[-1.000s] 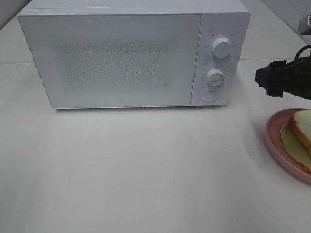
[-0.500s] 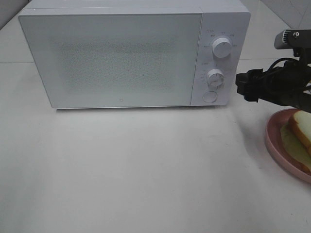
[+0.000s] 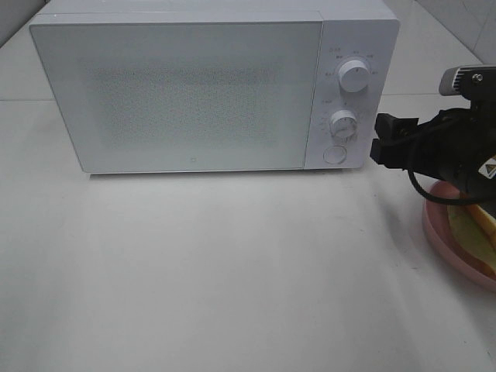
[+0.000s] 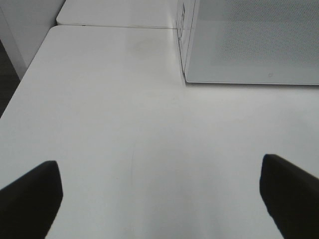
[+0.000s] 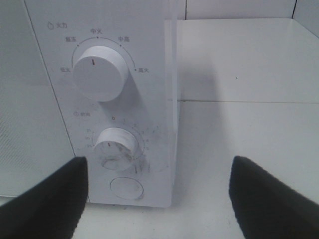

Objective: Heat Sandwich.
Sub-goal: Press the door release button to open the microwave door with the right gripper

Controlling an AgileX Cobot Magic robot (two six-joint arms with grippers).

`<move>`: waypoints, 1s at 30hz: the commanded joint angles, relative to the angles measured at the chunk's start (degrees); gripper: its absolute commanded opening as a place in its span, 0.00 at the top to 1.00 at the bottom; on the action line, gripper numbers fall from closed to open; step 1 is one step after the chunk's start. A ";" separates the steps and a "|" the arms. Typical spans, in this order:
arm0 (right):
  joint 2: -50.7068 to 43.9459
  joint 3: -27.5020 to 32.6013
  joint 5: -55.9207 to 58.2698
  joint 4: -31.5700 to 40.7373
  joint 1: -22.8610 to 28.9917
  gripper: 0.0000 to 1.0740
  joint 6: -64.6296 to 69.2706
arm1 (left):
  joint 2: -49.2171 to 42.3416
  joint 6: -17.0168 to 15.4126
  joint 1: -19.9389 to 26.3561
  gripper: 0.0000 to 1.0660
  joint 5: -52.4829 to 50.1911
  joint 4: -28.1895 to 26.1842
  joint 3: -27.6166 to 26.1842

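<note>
On a white table, a closed microwave faces the right gripper, fingers spread, its round button just ahead of the tips. The sandwich sits on its pink plate behind those fingers, beneath that arm. The left gripper, likewise spread and empty, hangs by the microwave's far corner.

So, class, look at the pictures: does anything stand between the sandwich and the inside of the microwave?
Yes. The microwave's door is shut across its front, closing off the inside. The sandwich lies on its pink plate on the table, to the right of the microwave. Nothing else visible lies between them.
</note>
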 commanded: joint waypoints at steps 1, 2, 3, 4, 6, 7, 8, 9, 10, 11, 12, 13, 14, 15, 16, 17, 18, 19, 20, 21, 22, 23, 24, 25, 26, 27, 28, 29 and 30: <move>1.32 0.40 -3.04 1.78 1.60 0.29 -0.69 | -1.66 0.06 0.17 0.05 -0.11 -0.11 0.11; 1.32 0.40 -3.04 1.78 1.60 0.29 -0.69 | -1.66 0.06 0.17 0.05 -0.11 -0.11 0.11; 2.01 0.52 -3.67 2.06 2.06 0.29 -0.69 | -1.66 0.06 0.17 0.05 -0.11 -0.11 0.11; 2.69 0.52 -4.13 2.29 2.35 0.29 -0.69 | -1.66 0.06 0.17 0.05 -0.11 -0.11 0.11; 4.35 0.52 -5.04 3.38 3.90 0.29 -0.69 | -1.66 0.06 0.17 0.05 -0.11 -0.11 0.11; 4.35 0.52 -5.04 3.38 3.90 0.29 -0.69 | -1.66 0.06 0.17 0.05 -0.11 -0.11 0.11; 4.81 0.52 -5.56 3.84 4.53 0.29 -0.69 | -1.66 0.06 0.17 0.05 -0.11 -0.11 0.11; 5.27 0.52 -5.90 4.30 5.21 0.29 -0.69 | -1.66 0.06 0.17 0.05 -0.11 -0.11 0.11; 6.36 0.52 -6.88 5.50 6.59 0.29 -0.69 | -1.66 0.06 0.17 0.05 -0.11 -0.11 0.11; 6.82 0.52 -7.28 6.13 7.16 0.29 -0.69 | -1.66 0.06 0.17 0.05 -0.11 -0.11 0.11; 6.82 0.52 -7.28 6.13 7.16 0.29 -0.69 | -1.66 0.06 0.17 0.05 -0.11 -0.11 0.11; 7.39 0.52 -7.56 6.76 7.79 0.29 -0.69 | -1.66 0.06 0.17 0.05 -0.11 -0.11 0.11; 7.85 0.52 -7.62 7.39 8.31 0.29 -0.69 | -1.66 0.06 0.17 0.05 -0.11 -0.11 0.11; 8.94 0.52 -8.14 8.71 9.40 0.29 -0.69 | -1.66 0.06 0.17 0.05 -0.11 -0.11 0.11; 9.34 0.52 -8.42 9.28 9.85 0.29 -0.69 | -1.66 0.06 0.17 0.05 -0.11 -0.11 0.11; 9.34 0.52 -8.42 9.28 9.85 0.29 -0.69 | -1.66 0.06 0.17 0.05 -0.11 -0.11 0.11; 9.74 0.52 -8.77 9.57 10.31 0.29 -0.69 | -1.66 0.06 0.17 0.05 -0.11 -0.11 0.11; 10.08 0.52 -9.00 9.97 10.71 0.29 -0.69 | -1.66 0.06 0.17 0.05 -0.11 -0.11 0.11; 10.37 0.52 -9.11 10.14 11.23 0.29 -0.69 | -1.66 0.06 0.17 0.05 -0.11 -0.11 0.11; 10.43 0.52 -9.28 10.37 11.40 0.29 -0.69 | -1.66 0.06 0.17 0.05 -0.11 -0.11 0.11; 10.43 0.52 -9.28 10.37 11.40 0.29 -0.69 | -1.66 0.06 0.17 0.05 -0.11 -0.11 0.11; 10.66 0.52 -9.40 10.66 11.75 0.29 -0.69 | -1.66 0.06 0.17 0.05 -0.11 -0.11 0.11; 10.66 0.52 -9.45 10.71 11.80 0.29 -0.69 | -1.66 0.06 0.17 0.05 -0.11 -0.11 0.11; 10.66 0.52 -9.45 10.71 11.80 0.29 -0.69 | -1.66 0.06 0.17 0.05 -0.11 -0.11 0.11; 10.66 0.52 -9.45 10.71 11.80 0.29 -0.69 | -1.66 0.06 0.17 0.05 -0.11 -0.11 0.11; 10.66 0.52 -9.45 10.71 11.80 0.29 -0.69 | -1.66 0.06 0.17 0.05 -0.11 -0.11 0.11; 10.66 0.52 -9.63 10.89 11.80 0.29 -0.69 | -1.66 0.06 0.17 0.05 -0.11 -0.11 0.11; 10.66 0.52 -9.68 11.17 11.80 0.29 -0.69 | -1.66 0.06 0.17 0.05 -0.11 -0.11 0.11; 10.66 0.52 -9.68 11.17 11.80 0.29 -0.52 | -1.66 0.06 0.17 0.05 -0.11 -0.11 0.11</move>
